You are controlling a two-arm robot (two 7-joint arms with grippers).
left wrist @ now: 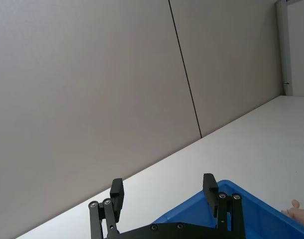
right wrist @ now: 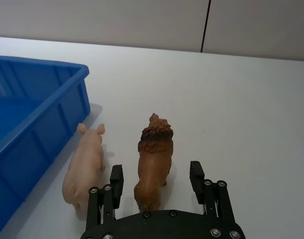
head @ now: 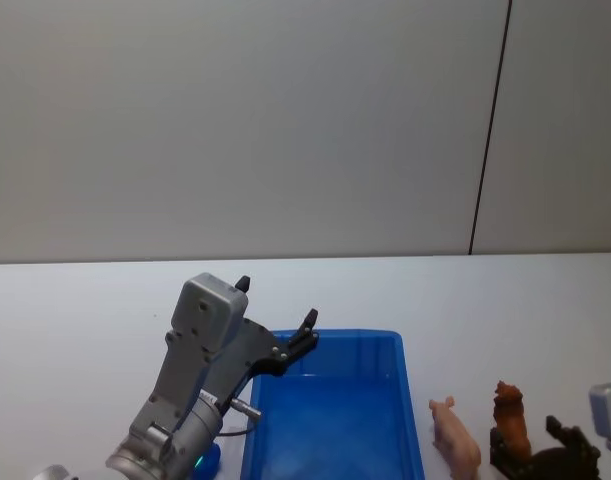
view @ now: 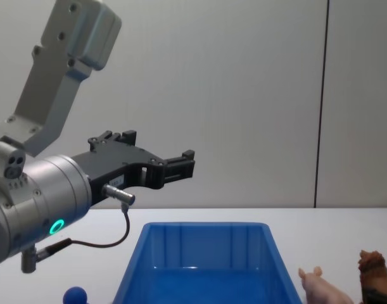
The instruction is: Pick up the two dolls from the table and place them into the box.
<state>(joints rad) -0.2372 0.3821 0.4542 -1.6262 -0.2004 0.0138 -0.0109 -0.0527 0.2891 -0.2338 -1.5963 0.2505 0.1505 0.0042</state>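
The two dolls stand side by side on the white table (right wrist: 251, 109), to the right of the blue box (head: 400, 400). The reddish-brown lion (right wrist: 154, 154) is on the right and the pale pink pig (right wrist: 86, 164) is nearer the box wall (right wrist: 47, 119). My right gripper (right wrist: 156, 169) is open, with one finger on each side of the lion's hindquarters; in the head view it (head: 530, 450) sits low on the right, by the lion (head: 509, 412). My left gripper (head: 276, 301) hangs open and empty above the box's far left corner.
A small blue ball (view: 74, 295) lies on the table left of the box (view: 206, 229), under the left arm. A grey wall with a dark vertical seam (head: 490, 130) rises behind the table. Bare tabletop stretches beyond the dolls.
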